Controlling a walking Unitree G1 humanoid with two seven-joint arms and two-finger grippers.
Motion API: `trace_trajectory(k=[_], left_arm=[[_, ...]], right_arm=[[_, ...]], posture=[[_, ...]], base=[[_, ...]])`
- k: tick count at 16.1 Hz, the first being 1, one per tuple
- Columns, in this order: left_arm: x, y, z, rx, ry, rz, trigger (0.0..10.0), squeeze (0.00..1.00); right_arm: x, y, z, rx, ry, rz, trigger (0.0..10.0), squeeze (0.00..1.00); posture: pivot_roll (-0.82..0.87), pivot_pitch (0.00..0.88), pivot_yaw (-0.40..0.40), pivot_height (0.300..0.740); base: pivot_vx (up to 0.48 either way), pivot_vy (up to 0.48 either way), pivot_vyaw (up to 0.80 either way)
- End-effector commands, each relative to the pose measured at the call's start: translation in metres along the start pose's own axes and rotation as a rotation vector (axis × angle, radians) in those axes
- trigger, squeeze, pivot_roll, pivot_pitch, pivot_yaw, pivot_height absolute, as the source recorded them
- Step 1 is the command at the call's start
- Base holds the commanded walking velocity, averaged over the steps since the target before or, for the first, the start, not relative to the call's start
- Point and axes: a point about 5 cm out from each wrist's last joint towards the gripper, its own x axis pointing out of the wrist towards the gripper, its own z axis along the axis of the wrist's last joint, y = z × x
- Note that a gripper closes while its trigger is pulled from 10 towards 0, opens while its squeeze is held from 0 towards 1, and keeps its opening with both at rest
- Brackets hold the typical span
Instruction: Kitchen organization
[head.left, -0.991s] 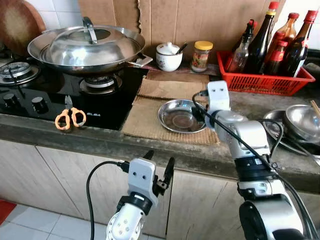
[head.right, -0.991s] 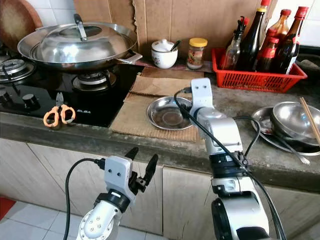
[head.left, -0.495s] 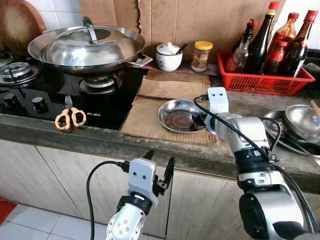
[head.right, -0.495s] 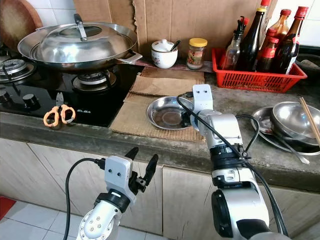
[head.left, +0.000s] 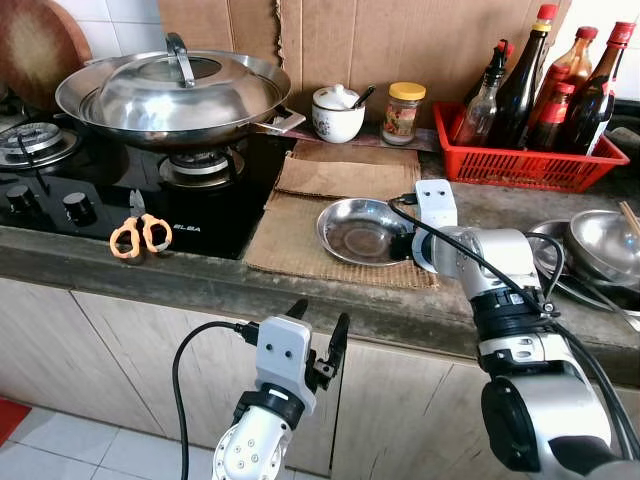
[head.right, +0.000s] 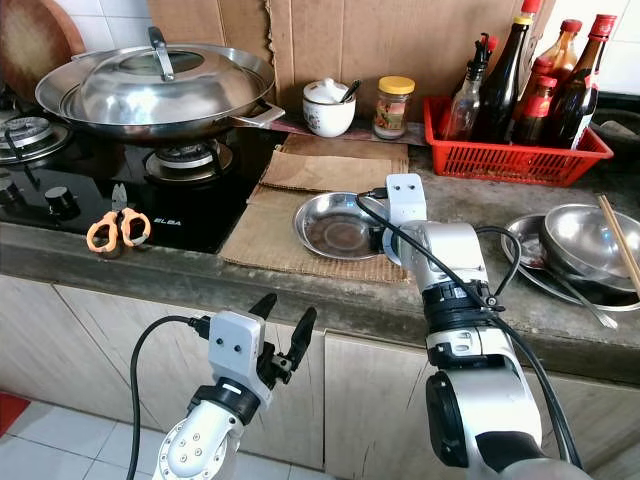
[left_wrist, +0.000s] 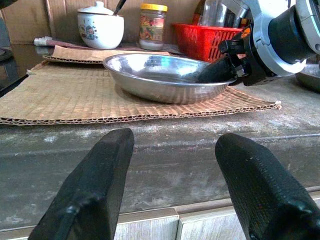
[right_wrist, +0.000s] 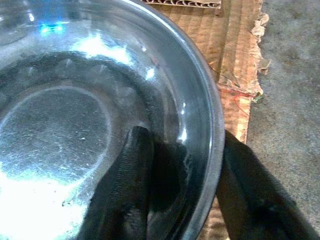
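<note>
The steel dish (head.left: 360, 230) lies on a cardboard mat (head.left: 300, 225) on the tabletop (head.left: 180, 275). Its rim stands between the two fingers of the right tool (right_wrist: 175, 190), one finger (right_wrist: 131, 175) inside and one outside, open around the rim; it is not clamped. I judge the dish is not lifted yet, so carrying it is left. Beyond this tool lie stacked bowls (head.left: 595, 245) and a red basket (head.left: 530, 160). The left tool (head.left: 318, 335) hangs wide, below the tabletop edge.
</note>
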Motion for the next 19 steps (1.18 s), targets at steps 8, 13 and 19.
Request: trace_trajectory(k=[8,13,19], left_arm=[[0.001,-0.002,0.004,-0.047,-0.014,0.015,10.0,0.0],[0.0,-0.001,0.002,-0.081,0.006,0.018,10.0,0.0],[0.001,0.001,0.002,-0.081,0.013,0.026,10.0,0.0]], right_arm=[[0.004,-0.007,-0.001,0.063,0.016,-0.026,0.0,0.0],[-0.003,-0.001,0.016,0.425,-0.188,0.097,0.0,0.0],[-0.019,0.005,0.003,0.654,-0.422,0.105,0.0,0.0]], posture=[[0.12,0.007,-0.088,0.74],[0.12,0.015,-0.079,0.74],[0.12,0.021,-0.067,0.74]], base=[[0.0,0.0,0.0],[0.0,0.0,0.0],[0.0,0.0,0.0]])
